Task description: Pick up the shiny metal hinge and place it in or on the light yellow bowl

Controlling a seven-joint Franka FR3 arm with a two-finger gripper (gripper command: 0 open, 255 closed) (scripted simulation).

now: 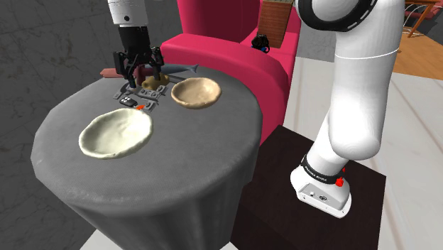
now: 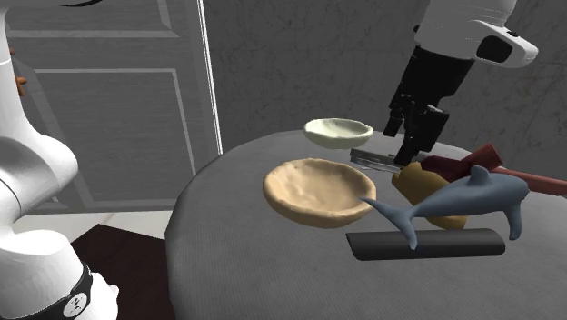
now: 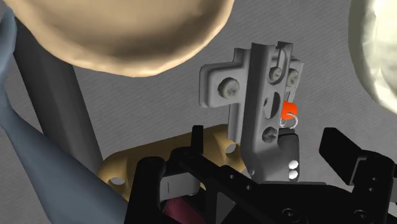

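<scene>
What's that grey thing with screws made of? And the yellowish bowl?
The hinge looks like metal: smooth grey with screw heads and a slight sheen. The pale yellow bowl looks like matte clay or ceramic, lumpy and uneven, but that's a guess.

The hinge (image 3: pixel 264 108), a grey metal piece with round screw heads, lies flat just beneath the gripper (image 3: pixel 254 167), between its spread fingers, while the shallow, pale yellow bowl (image 1: pixel 116 133) sits upright nearby, off to one side.
</scene>
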